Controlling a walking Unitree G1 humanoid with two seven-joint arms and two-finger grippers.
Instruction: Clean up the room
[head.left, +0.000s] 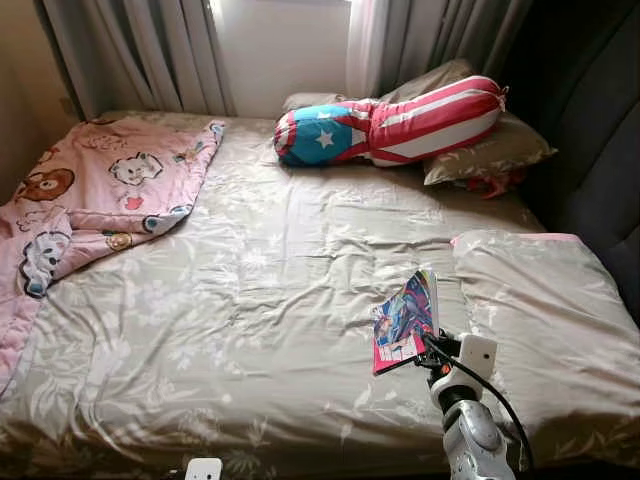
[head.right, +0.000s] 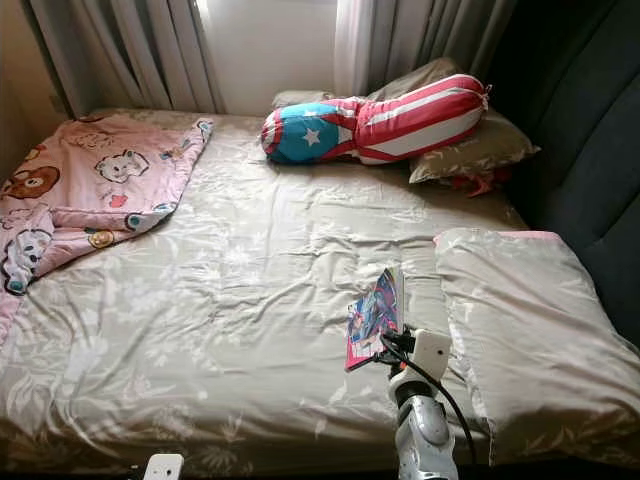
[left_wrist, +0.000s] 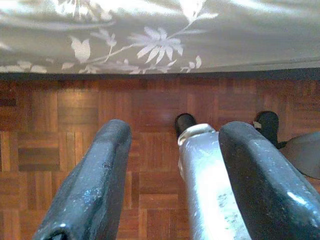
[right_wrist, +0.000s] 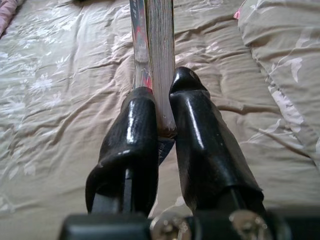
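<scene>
Right gripper (right_wrist: 162, 107): jaws clamped on thin colourful-covered book (head.left: 405, 320), raised above grey floral bed (head.left: 250, 300). Left gripper (left_wrist: 175, 165): idle, jaws wide. Next: carry book to storage.

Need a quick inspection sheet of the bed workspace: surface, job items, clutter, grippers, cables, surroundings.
Surface: bed with a rumpled beige floral cover.
Job's things: book, colourful cover, held above the bed.
Clutter: pink cartoon blanket bunched on the robot's left; star-and-stripe bolster against pillows by the curtains; beige pillow on the right.
Grippers: right gripper jaws clamp the book's edge; left gripper jaws apart, hanging over the parquet floor.
Cables: black cable looping along the right arm.
Surroundings: curtains, dark headboard.
</scene>
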